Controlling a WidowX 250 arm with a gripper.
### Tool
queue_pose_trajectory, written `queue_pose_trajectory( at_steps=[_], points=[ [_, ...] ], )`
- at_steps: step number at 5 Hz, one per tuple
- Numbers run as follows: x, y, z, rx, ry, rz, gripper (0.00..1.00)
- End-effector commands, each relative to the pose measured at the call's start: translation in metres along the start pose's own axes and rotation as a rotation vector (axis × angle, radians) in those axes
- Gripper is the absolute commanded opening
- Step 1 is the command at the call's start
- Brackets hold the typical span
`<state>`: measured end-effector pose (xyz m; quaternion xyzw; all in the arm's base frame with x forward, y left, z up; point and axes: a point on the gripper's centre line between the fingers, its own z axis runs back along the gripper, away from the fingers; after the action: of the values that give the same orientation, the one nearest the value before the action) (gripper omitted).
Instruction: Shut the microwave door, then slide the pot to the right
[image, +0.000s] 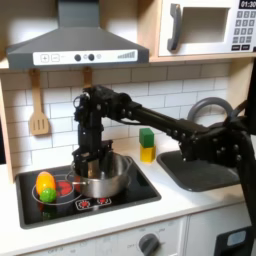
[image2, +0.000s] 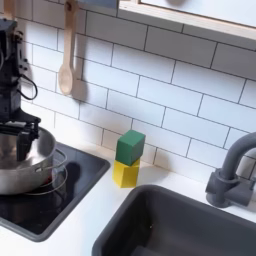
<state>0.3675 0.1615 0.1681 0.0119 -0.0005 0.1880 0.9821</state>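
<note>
I see my gripper (image: 88, 160) lowered at the pot (image: 103, 176), open fingers down inside it. The arm drops vertically from an elbow at centre frame. The pot sits lower left on the stovetop (image: 135, 192); the microwave door (image: 198, 27), upper right, is shut.

The first exterior view faces the toy kitchen head-on from some way back, taking in the range hood (image: 75, 38), the microwave door (image: 198, 27), the stovetop (image: 85, 195) and the sink (image: 200, 170). The second exterior view sits much nearer, looking obliquely along the tiled wall. Both exterior views share the pot (image: 103, 176) (image2: 25, 162), the stacked green and yellow blocks (image: 147, 145) (image2: 127, 159) and the wooden spoon (image: 38, 112) (image2: 66, 55).
</note>
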Motion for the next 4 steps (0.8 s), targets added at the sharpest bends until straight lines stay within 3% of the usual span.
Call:
queue_pose_trajectory(
  at_steps=[1, 3, 4],
  points=[
    [0.0076, 0.015, 0.0003, 0.009, 0.002, 0.066, 1.0],
    [0.0104, 0.0205, -0.0025, 0.033, 0.019, 0.084, 1.0],
    [0.011, 0.0151, -0.0028, 0.031, 0.022, 0.066, 1.0]
  ],
)
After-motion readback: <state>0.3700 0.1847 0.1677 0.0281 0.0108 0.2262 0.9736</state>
